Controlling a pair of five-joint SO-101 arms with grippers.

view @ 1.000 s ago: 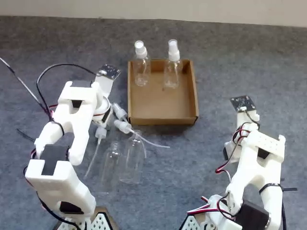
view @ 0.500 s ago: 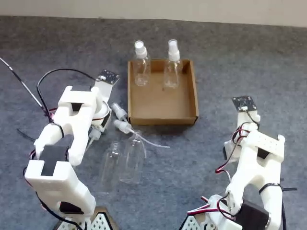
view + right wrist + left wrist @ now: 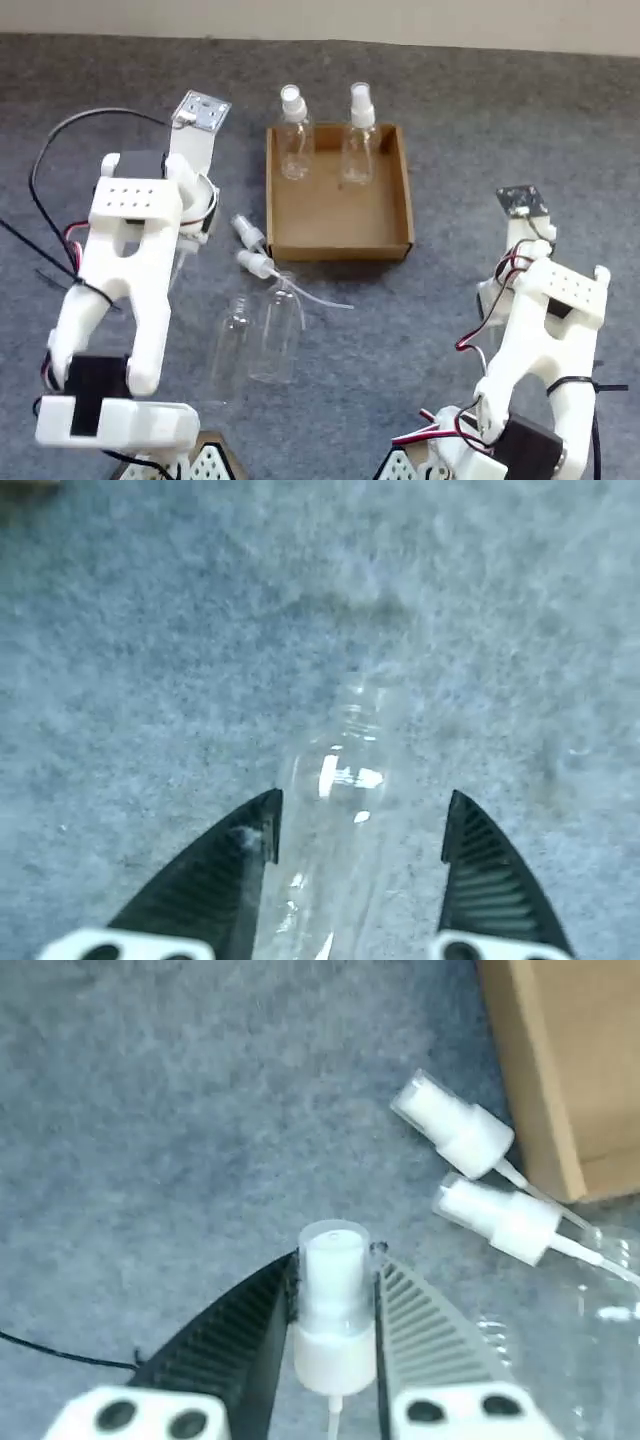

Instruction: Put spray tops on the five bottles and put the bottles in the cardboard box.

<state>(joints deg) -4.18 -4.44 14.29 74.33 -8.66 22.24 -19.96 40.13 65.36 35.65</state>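
Note:
My left gripper [image 3: 335, 1265] is shut on a white spray top [image 3: 335, 1305], held roughly level above the carpet with its thin tube pointing toward the front. Two more spray tops [image 3: 455, 1130] [image 3: 500, 1218] lie beside the cardboard box [image 3: 340, 250]. At the back of the box stand two capped bottles [image 3: 293, 135] [image 3: 359, 135]. Two clear uncapped bottles [image 3: 230, 345] [image 3: 277, 325] lie in front of the box. My right gripper [image 3: 362, 800] is open, and its fingers straddle a third clear uncapped bottle [image 3: 345, 780] lying on the carpet.
Grey carpet covers the table. The left arm [image 3: 135, 230] stands left of the box, and the right arm [image 3: 545, 310] is at the right. Black cables [image 3: 60, 160] trail at the far left. Bare carpet lies between the box and the right arm.
The left arm has risen and swung back and to the left, taking the spray top off the carpet. The right arm has shifted slightly to the right.

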